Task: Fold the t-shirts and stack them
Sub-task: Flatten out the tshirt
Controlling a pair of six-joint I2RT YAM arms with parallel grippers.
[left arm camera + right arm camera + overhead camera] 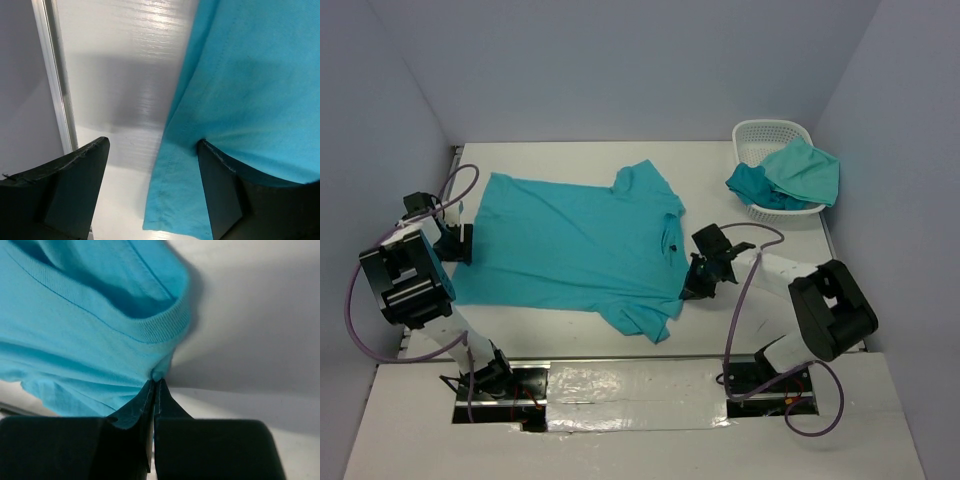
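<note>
A teal t-shirt (pixel 570 240) lies spread flat on the white table, collar toward the right. My left gripper (pixel 460 243) is open at the shirt's left hem. In the left wrist view one finger (pixel 225 185) rests on the shirt's edge (pixel 250 75) and the other (pixel 75 180) stands over bare table, with the hem corner between them. My right gripper (pixel 692 288) is shut on a pinch of the shirt (pixel 75 340) just below the ribbed collar (pixel 150 325), near the lower sleeve (pixel 645 320).
A white basket (pixel 760 128) at the back right holds more teal shirts (pixel 800 172), one draped over its rim. A metal rail (pixel 57 75) and grey wall run along the table's left edge. Grey walls enclose the table.
</note>
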